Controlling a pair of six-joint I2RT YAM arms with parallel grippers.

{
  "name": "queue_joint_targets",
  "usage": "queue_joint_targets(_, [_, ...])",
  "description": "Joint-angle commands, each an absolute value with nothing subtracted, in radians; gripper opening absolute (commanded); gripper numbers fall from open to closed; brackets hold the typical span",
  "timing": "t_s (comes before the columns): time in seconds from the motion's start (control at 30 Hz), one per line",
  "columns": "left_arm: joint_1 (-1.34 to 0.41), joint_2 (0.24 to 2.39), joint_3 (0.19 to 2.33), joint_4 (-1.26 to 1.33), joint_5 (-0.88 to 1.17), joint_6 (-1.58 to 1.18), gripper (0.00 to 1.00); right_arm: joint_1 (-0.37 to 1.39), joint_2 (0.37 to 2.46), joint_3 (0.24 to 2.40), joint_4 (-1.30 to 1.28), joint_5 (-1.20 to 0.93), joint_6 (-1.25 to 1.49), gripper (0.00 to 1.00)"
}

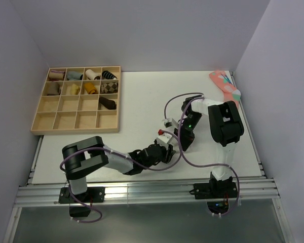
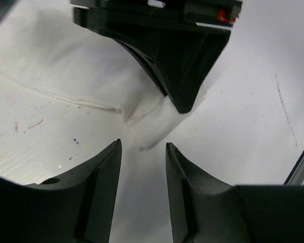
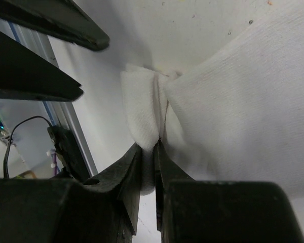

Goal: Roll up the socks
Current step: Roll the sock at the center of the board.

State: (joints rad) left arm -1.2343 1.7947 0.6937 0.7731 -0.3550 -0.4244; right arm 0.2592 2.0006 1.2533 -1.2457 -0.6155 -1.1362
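The white socks lie flat on the white table, one pinched-up corner rising from them. My right gripper is shut on that fold of sock, and its black fingers come down from the top of the left wrist view. Facing it, my left gripper is open with nothing between its jaws, and the sock's corner lies just beyond its tips. In the top view the left gripper and the right gripper meet at the table's near middle, where the socks barely show against the table.
A wooden compartment tray stands at the back left with several rolled socks in its far cells. A coral-pink dotted sock lies at the back right corner. An aluminium rail runs along the near edge.
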Motion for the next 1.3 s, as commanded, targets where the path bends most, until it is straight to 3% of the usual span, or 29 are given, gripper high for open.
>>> queue_joint_targets(0.0, [-1.247, 1.821, 0.745, 0.841, -0.279, -0.324, 0.46, 0.253, 2.017, 1.307, -1.322, -0.629, -1.144, 0.15])
queue_joint_targets(0.93, [-1.255, 1.973, 0.885, 0.811, -0.29, -0.129, 0.46, 0.233, 2.089, 1.35, -1.401, -0.615, -1.149, 0.15])
queue_joint_targets(1.27, [-1.238, 2.013, 0.907, 0.812, -0.255, -0.133, 0.4, 0.224, 2.085, 1.333, -1.382, -0.609, -1.144, 0.16])
